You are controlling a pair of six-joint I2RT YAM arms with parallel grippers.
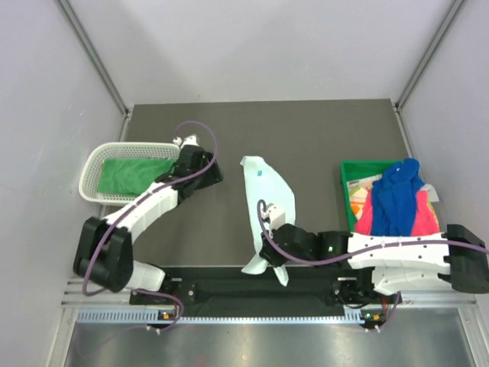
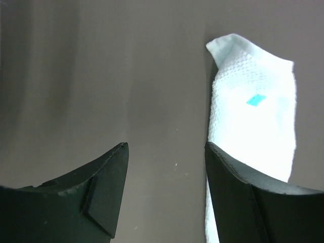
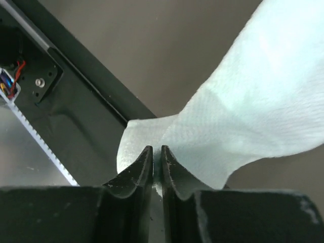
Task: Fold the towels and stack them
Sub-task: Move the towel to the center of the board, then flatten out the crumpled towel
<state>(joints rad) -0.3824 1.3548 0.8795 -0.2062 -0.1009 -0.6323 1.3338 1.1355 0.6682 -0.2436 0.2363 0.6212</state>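
pale mint towel (image 1: 269, 200) lies long and narrow at table centre, far tip toward back, near end bunched over front rail (image 3: 96, 96). right gripper (image 3: 157, 161) jaws pinched on that near edge, thin bite only. risk: pull slips cloth free, or drags towel crooked, since far end is unpinned. left gripper (image 2: 167, 152) jaws wide, empty, near far tip, apart from it. green towel (image 1: 134, 174) in white basket (image 1: 90, 174); blue towel (image 1: 397, 195) and pink towel (image 1: 419, 219) heaped on green bin (image 1: 348, 170).
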